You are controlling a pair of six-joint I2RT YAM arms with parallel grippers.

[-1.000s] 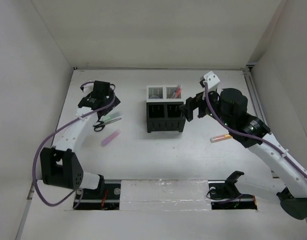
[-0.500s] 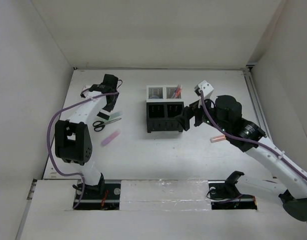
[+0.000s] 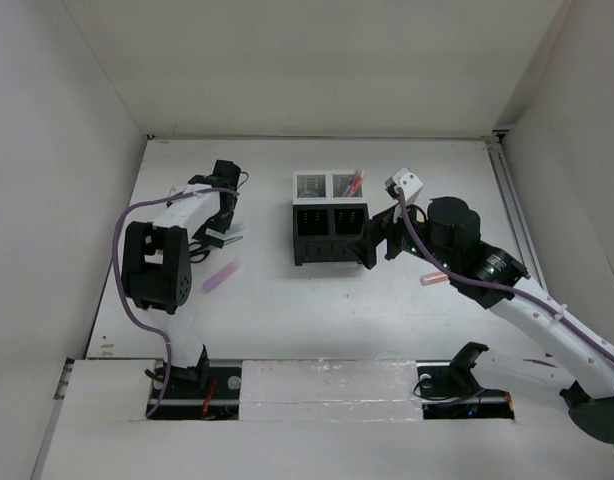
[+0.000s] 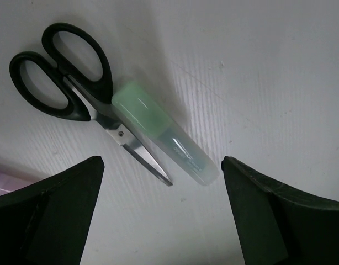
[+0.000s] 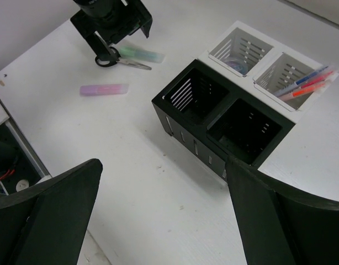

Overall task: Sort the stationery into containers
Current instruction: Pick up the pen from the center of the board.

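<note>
Black-handled scissors (image 4: 59, 72) and a pale green marker (image 4: 164, 132) lie side by side on the table, touching. My left gripper (image 4: 160, 165) is open and empty just above them, over the scissor tip; it also shows in the top view (image 3: 225, 215). A pink-purple marker (image 3: 222, 277) lies nearer, alone. The four bins (image 3: 330, 222) stand mid-table: two black ones (image 5: 197, 94) in front, two white ones behind. The right white bin (image 5: 285, 72) holds red-orange pens. My right gripper (image 5: 163, 162) is open and empty, high in front of the black bins.
An orange marker (image 3: 434, 279) lies right of the bins, partly under my right arm. A small greyish thing lies in the left white bin (image 5: 238, 49). Walls close the table at the back and both sides.
My left gripper has moved down, over the scissors and green marker. My right gripper has moved left and nearer, to the front right corner of the black bins.
</note>
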